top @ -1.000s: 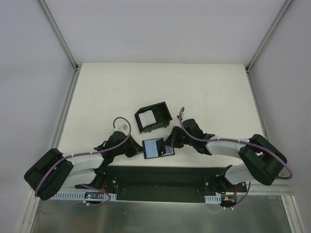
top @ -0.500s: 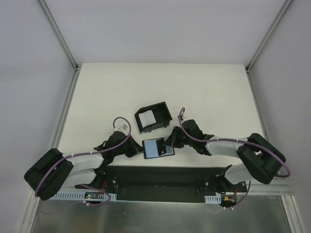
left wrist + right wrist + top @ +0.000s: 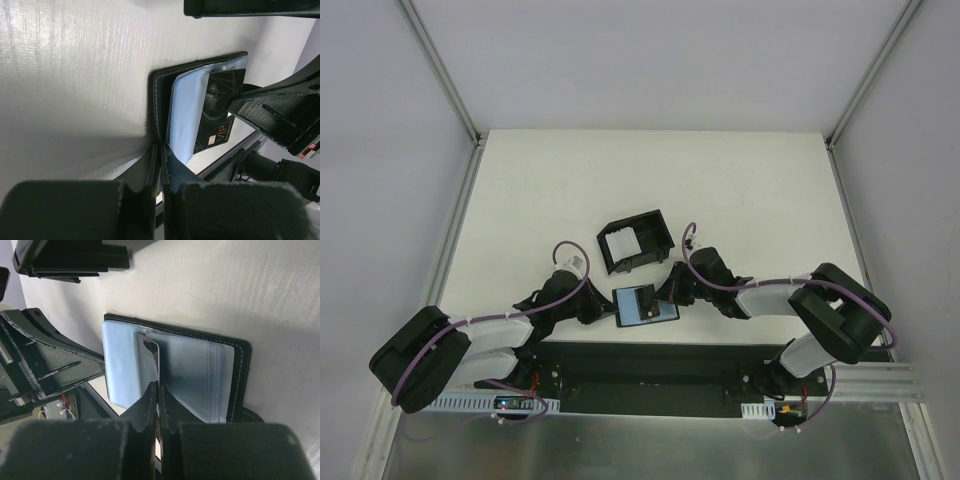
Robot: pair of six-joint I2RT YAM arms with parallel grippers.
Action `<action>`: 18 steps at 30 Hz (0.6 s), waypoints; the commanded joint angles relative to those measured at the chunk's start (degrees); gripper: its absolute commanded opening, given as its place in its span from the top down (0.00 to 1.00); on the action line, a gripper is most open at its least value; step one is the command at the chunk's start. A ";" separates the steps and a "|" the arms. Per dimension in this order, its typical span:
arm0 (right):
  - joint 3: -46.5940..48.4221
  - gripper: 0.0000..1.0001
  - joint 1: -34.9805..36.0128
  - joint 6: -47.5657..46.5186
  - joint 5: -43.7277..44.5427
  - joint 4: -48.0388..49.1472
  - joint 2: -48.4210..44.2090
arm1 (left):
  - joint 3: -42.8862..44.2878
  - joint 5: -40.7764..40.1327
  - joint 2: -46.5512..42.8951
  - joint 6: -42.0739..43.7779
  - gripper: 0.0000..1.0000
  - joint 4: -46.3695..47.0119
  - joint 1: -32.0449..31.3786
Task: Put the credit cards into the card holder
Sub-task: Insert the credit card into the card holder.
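VIP card (image 3: 220,107) on open card holder (image 3: 195,365)

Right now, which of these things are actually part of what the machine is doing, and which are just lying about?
In the job: open card holder, pinched at its edge by the left claw; dark card in the right claw; pale cards.
Lying about: black box that holds those pale cards.
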 commanded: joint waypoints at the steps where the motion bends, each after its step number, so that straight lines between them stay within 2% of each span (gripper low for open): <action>1: -0.42 1.00 0.34 0.41 0.76 1.33 1.70 | -1.23 -0.37 0.20 0.54 1.00 -3.71 0.31; 18: 2.47 0.99 3.85 1.64 0.50 1.16 4.69 | -0.79 -0.37 1.08 0.63 1.00 -3.44 0.31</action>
